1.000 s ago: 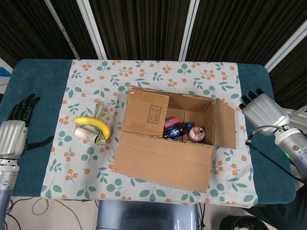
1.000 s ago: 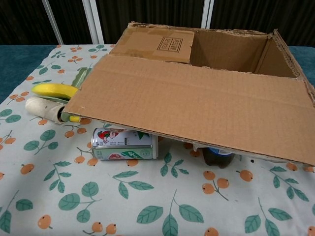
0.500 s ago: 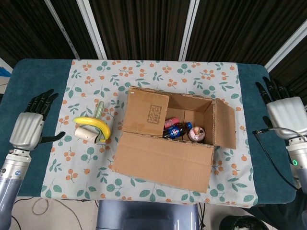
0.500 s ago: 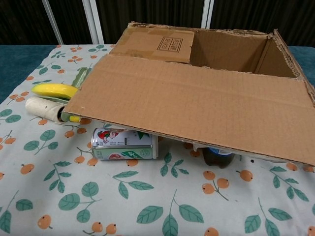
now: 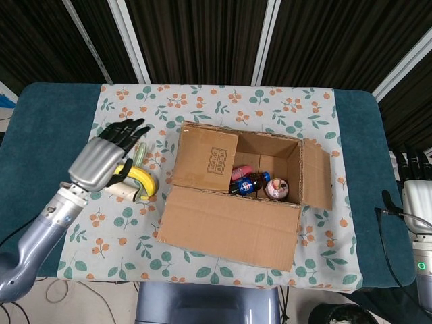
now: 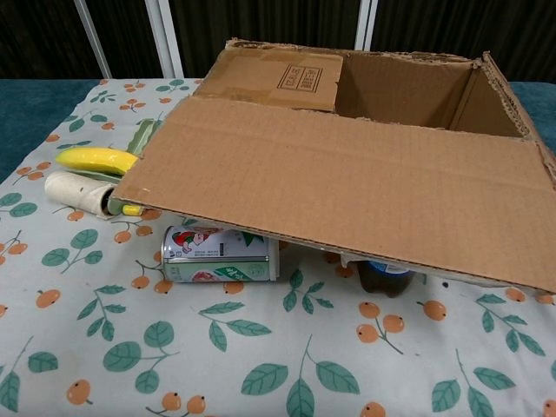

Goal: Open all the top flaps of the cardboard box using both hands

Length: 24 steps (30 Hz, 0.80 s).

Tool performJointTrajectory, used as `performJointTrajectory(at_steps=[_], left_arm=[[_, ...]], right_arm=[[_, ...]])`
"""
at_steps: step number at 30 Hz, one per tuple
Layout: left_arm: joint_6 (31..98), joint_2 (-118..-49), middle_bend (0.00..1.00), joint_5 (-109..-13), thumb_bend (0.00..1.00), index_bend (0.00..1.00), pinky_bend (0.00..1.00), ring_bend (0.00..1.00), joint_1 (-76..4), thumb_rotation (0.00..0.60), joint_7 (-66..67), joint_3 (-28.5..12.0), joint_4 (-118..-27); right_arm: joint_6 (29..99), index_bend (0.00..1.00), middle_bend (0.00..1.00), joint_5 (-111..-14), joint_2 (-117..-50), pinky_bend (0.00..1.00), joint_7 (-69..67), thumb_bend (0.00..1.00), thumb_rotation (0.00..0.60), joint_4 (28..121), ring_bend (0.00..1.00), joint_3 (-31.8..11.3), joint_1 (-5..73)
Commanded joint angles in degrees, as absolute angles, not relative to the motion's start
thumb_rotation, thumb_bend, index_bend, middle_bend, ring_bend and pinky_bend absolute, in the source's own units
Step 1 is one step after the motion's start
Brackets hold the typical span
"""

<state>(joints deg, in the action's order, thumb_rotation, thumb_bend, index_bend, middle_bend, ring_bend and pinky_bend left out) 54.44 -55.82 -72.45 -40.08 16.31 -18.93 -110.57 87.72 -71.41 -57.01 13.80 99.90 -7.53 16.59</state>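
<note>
Both of my hands hold nothing: my left hand (image 5: 108, 158) hovers with fingers spread over the banana (image 5: 131, 177), at about nine o'clock from the cardboard box (image 5: 243, 196), while my right hand (image 5: 415, 185) sits at the table's three o'clock edge, fingers straight and slightly apart. I judge the job mostly done (front flap (image 5: 229, 226) folded outward, right flap (image 5: 317, 174) folded outward). What remains is the left flap (image 5: 206, 160), which leans in over the opening; the far flap I cannot make out.
</note>
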Motion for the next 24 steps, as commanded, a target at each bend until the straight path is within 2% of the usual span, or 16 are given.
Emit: performJointTrajectory(at_steps=[1,5,11,18,24], left_arm=[[44.56,-56.48,0.06,-70.46,0.75,0.05,0.20,0.06,-49.63,0.600,18.04,-21.81,-107.59],[37.17,-59.12,0.10,-69.16,0.77,0.09,0.21,0.07,-57.29,0.600,19.30,-22.51,-103.33],[27.46,-64.62,0.14,-69.01,0.79,0.12,0.23,0.11,-67.82,0.600,20.57,-21.40,-95.51],[22.55,-72.17,0.21,-68.91,0.80,0.19,0.24,0.16,-75.60,0.600,20.78,-18.95,-87.37],[20.93,-77.32,0.23,-68.31,0.82,0.20,0.24,0.16,-79.58,0.600,20.52,-16.69,-82.62]], right_arm=[[88.36,0.00,0.00,-72.55,-58.34,0.23,11.48,0.41,0.600,98.49,0.04,-8.06,15.80],[88.12,0.00,0.00,-72.89,-59.24,0.23,8.86,0.42,0.600,97.23,0.04,-8.68,15.37],[86.71,0.00,0.00,-72.74,-59.74,0.23,5.30,0.43,0.600,95.56,0.04,-9.41,14.81],[85.54,0.00,0.00,-72.60,-59.60,0.23,2.63,0.44,0.600,95.06,0.04,-10.24,14.30],[84.79,0.00,0.00,-71.46,-59.30,0.23,0.70,0.44,0.600,94.83,0.04,-11.36,13.79]])
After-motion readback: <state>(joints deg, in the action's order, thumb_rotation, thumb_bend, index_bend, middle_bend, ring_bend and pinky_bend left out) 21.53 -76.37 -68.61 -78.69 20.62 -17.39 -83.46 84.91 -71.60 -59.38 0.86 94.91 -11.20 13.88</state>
